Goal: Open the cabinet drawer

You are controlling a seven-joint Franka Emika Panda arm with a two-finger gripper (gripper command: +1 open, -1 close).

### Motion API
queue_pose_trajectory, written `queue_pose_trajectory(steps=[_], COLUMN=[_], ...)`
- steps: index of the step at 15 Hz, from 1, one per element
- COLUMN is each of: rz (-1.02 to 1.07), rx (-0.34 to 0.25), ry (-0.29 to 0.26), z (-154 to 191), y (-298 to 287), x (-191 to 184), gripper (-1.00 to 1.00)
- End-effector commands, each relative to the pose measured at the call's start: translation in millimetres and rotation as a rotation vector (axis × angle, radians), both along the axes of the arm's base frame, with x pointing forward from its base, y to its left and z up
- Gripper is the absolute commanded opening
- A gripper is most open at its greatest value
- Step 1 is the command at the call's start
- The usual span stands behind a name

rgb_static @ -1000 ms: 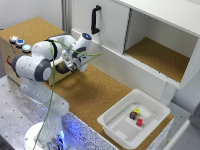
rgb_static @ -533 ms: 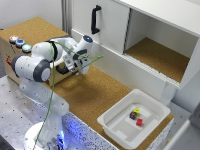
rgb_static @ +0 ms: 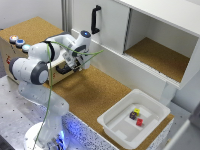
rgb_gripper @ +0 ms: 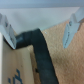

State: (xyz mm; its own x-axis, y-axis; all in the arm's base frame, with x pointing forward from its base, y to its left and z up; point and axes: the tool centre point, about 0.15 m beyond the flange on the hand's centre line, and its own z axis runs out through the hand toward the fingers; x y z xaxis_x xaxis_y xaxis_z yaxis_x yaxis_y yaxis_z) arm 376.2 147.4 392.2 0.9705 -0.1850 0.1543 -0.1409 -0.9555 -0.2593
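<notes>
Gripper (rgb_static: pixel 81 64) spread wide and empty, hanging near the drawer (rgb_static: pixel 120 67) at ten o'clock; no handle there, so it could slip.

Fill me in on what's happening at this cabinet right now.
A single robot arm is working at the cabinet drawer, the one in the wooden box at the left. Its gripper hovers near the drawer on the exterior view's left, below the door with the black handle. The wrist view shows the fingers spread apart, gripping nothing. The drawer looks open. A white tub holding small blocks sits nearby.
</notes>
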Motion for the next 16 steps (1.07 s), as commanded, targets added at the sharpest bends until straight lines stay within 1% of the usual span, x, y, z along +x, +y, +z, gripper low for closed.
queue_pose_trajectory(steps=[1,3,4,5,6,7,9,13,15,16], rz=[0.050,0.116,0.157,0.187,0.257,0.315,0.402,0.652,0.785,0.849], rx=[-0.151,-0.145,-0.143,-0.120,-0.113,-0.082,-0.072,-0.052,-0.033,-0.044], ry=[-0.085,-0.101,-0.097,-0.092,-0.074,-0.070,-0.080,-0.125,-0.129,-0.133], z=[75.7,86.3,87.6,86.1,81.4,80.8,86.2,111.7,119.6,123.3], y=[39.4,60.8,73.2,86.1,108.3,127.7,160.3,244.4,280.1,295.5], x=[-11.8,-10.7,-9.9,-9.1,-8.7,-9.9,-13.4,-26.8,-34.7,-39.3], gripper=[1.00,1.00,1.00,1.00,1.00,1.00,1.00,1.00,1.00,1.00])
